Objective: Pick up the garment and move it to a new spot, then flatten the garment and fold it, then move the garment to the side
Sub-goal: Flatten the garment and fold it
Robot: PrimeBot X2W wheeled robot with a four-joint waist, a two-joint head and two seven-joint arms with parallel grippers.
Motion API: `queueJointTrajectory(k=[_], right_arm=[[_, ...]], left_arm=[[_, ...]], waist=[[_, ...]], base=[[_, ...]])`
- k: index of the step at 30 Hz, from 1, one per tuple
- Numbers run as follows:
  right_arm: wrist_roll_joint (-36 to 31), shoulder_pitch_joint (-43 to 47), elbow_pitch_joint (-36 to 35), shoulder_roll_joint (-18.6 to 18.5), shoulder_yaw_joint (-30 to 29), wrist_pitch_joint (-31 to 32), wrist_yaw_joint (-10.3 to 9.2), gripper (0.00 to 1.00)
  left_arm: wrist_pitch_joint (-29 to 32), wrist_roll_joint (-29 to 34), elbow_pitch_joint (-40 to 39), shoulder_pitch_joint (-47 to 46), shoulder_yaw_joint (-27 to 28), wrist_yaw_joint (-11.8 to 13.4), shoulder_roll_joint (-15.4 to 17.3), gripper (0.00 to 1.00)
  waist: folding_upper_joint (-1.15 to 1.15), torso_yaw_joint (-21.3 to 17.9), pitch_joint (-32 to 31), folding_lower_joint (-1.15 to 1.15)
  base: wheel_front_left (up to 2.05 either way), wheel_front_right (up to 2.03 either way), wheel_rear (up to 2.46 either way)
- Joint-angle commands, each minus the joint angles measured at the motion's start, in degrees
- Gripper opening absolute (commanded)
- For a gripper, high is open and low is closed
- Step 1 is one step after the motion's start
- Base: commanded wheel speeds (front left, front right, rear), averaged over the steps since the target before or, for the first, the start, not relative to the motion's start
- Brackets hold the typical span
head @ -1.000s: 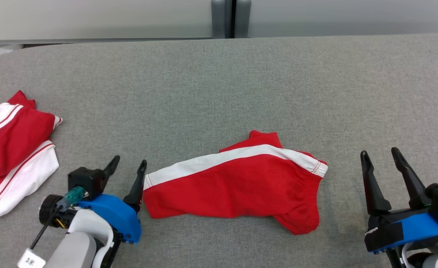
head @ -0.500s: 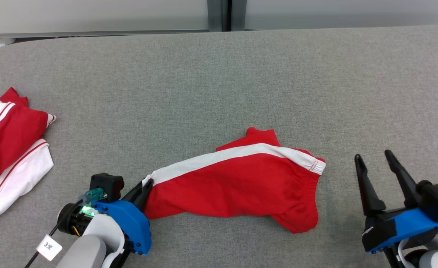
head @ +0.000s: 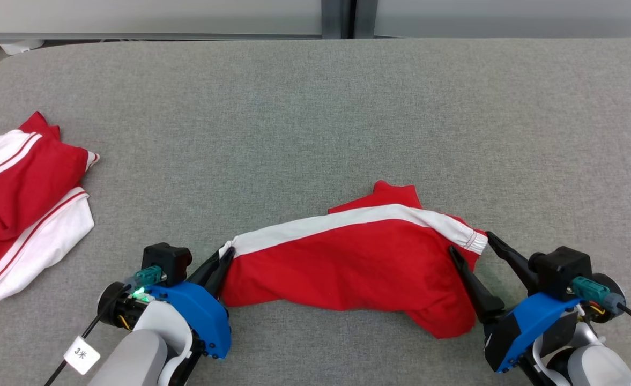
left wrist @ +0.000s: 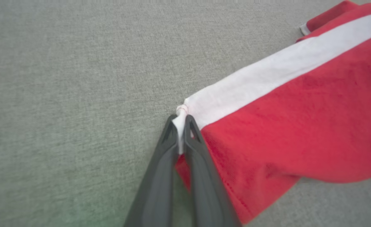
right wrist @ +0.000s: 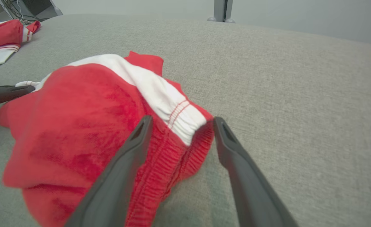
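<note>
Shorts (head: 347, 262) corner pinched in left pincer (left wrist: 180, 121); right pincer (right wrist: 182, 121) wide, straddling waistband (right wrist: 180, 115), apparently poised for two-point lift.

Soft cloth, coarse weave, hard plastic.
The shorts (head: 347, 268) are matt red cloth, faintly fuzzy, with a smoother white stripe (head: 347, 222) and a puckered elastic waistband (right wrist: 179, 126). The table (head: 315, 118) is covered in coarse grey woven fabric. The left gripper (head: 227, 252) and right gripper (head: 469, 242) have smooth matt dark plastic fingers (right wrist: 122, 170) and slightly shiny blue plastic shells (head: 197, 316). The tag (head: 81, 355) looks like paper.
</note>
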Motion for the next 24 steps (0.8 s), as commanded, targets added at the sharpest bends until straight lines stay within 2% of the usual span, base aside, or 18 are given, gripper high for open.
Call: queueJointTrajectory(k=[1,2,9,12,18,24], right_arm=[[0.35,-1.36,1.01,-0.45,0.37,0.00,0.01,0.32],[0.54,-1.72,1.51,-0.47,0.51,-0.25,0.01,0.00],[0.95,-2.74,1.02,-0.92,-1.18,-4.90,0.01,0.00],[0.71,-2.92,-0.98,-1.29,-2.97,-7.14,0.01,0.00],[-0.02,-4.71,-7.96,-2.52,-6.68,-8.31,-0.02,0.00],[-1.13,-8.60,-17.28,-3.37,-11.10,-5.18,-0.05,0.00]], left_arm=[[-1.39,0.02,0.23,-1.21,0.05,-0.17,-0.09,0.00],[-2.48,0.05,0.01,-1.42,0.20,-0.18,-0.20,0.00],[-11.13,1.09,-3.64,-1.53,2.24,1.53,-0.31,0.00],[-14.94,1.99,-7.84,-1.36,4.10,3.63,0.46,0.00],[-17.08,4.59,-20.48,-2.10,7.05,7.46,2.75,0.00],[-16.23,7.67,-34.05,-4.69,9.80,11.59,4.82,0.00]], waist=[[-0.01,0.34,0.17,0.00],[-0.01,0.46,0.18,0.00],[-0.01,1.09,-0.99,0.00],[-0.01,0.89,-2.38,0.00],[-0.01,0.04,-5.34,0.00],[-0.01,-1.38,-8.31,0.00]], base=[[0.00,0.00,0.00],[0.00,0.00,0.00],[0.00,0.00,0.00],[0.00,0.00,0.00],[0.00,0.00,0.00],[0.00,0.00,0.00]])
